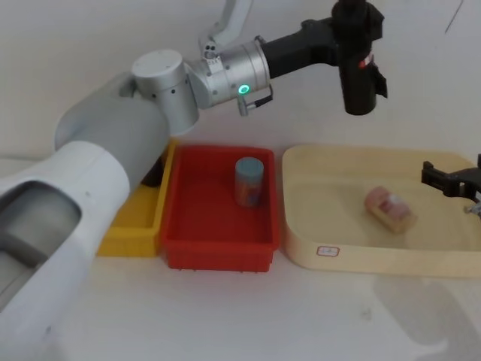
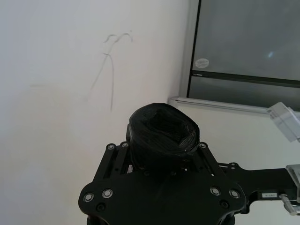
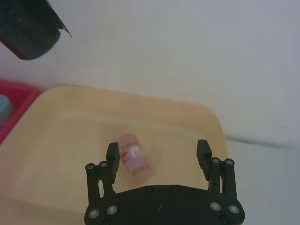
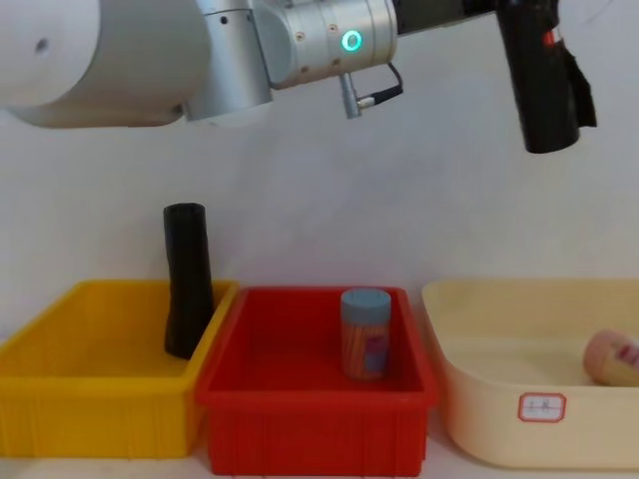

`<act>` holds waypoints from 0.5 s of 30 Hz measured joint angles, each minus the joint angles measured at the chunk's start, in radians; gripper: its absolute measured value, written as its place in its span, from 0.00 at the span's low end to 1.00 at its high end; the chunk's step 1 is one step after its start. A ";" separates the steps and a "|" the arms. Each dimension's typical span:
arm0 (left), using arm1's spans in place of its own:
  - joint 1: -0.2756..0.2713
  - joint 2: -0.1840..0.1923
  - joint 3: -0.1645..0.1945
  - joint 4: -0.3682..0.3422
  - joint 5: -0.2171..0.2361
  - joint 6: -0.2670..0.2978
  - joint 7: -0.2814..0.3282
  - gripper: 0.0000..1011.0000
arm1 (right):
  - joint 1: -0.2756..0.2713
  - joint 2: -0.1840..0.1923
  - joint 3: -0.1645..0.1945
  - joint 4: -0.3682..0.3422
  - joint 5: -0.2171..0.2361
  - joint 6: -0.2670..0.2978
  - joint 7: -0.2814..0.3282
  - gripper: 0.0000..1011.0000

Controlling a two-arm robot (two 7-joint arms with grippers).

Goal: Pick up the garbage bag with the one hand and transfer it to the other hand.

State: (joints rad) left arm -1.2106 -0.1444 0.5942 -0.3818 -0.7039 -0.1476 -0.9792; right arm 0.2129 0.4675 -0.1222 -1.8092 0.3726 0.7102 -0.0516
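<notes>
L gripper (image 1: pixel 352 34) clenched on garbage bag (image 1: pixel 359 83), held upright, high in the air. R gripper (image 3: pixel 158 154) low over beige tray (image 1: pixel 331 218), jaws apart, empty.

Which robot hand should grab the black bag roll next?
Right. The right end effector is open and empty over the beige plastic tray. The left end effector is busy: it grips the thick black cylindrical garbage bag roll high in the air.
</notes>
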 joint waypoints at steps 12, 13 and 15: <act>-0.068 -0.060 0.022 0.141 -0.022 -0.045 -0.054 0.44 | -0.030 0.006 0.013 -0.039 -0.008 -0.007 -0.003 0.99; -0.070 -0.062 0.023 0.146 -0.023 -0.046 -0.055 0.44 | -0.033 0.007 0.013 -0.045 -0.009 -0.012 0.000 0.99; -0.077 -0.068 0.025 0.161 -0.025 -0.050 -0.060 0.44 | -0.043 0.010 0.013 -0.067 -0.011 -0.025 0.007 0.99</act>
State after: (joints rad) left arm -1.2876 -0.2122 0.6191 -0.2212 -0.7287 -0.1976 -1.0395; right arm 0.1703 0.4771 -0.1091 -1.8766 0.3620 0.6848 -0.0449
